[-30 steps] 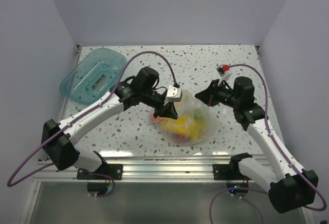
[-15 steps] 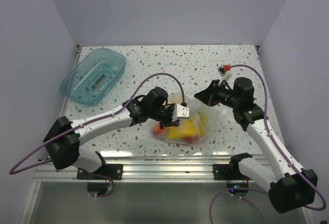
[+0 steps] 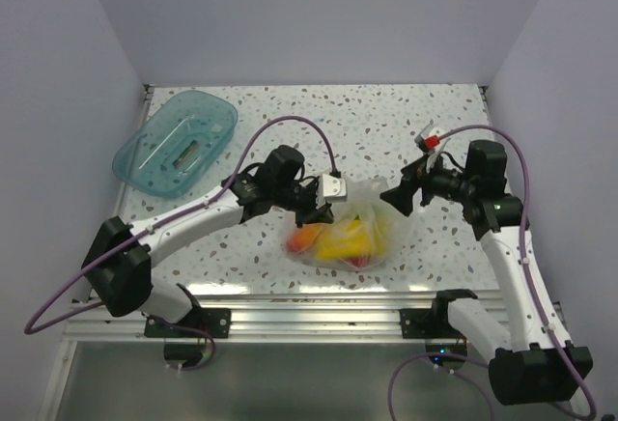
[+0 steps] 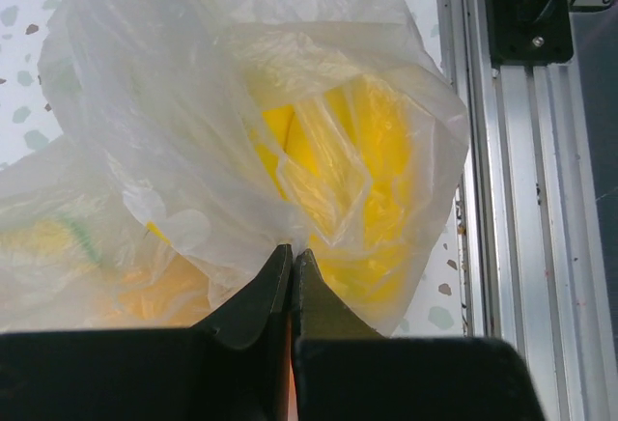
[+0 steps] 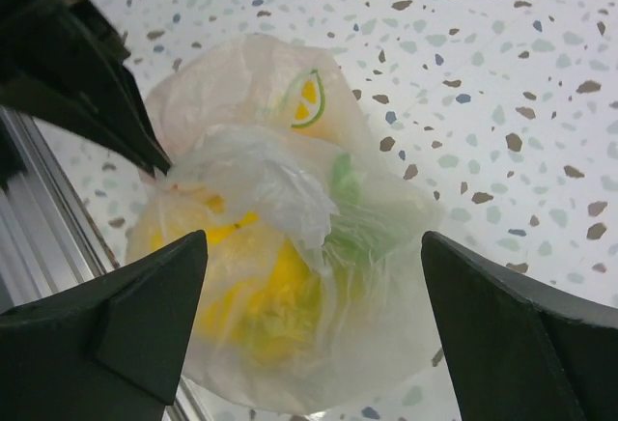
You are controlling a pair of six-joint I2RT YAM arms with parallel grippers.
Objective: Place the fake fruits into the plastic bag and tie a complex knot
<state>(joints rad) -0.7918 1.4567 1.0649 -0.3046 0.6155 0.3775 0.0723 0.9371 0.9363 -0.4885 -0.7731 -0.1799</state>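
One plastic bag (image 3: 375, 210), one tray (image 3: 214, 112), two pincers (image 3: 317, 216) (image 3: 399, 199)

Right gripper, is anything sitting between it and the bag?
Nothing visible does. The right gripper is open and faces the bag directly. The left gripper is shut on the bag's plastic at the opposite side, out of that path.
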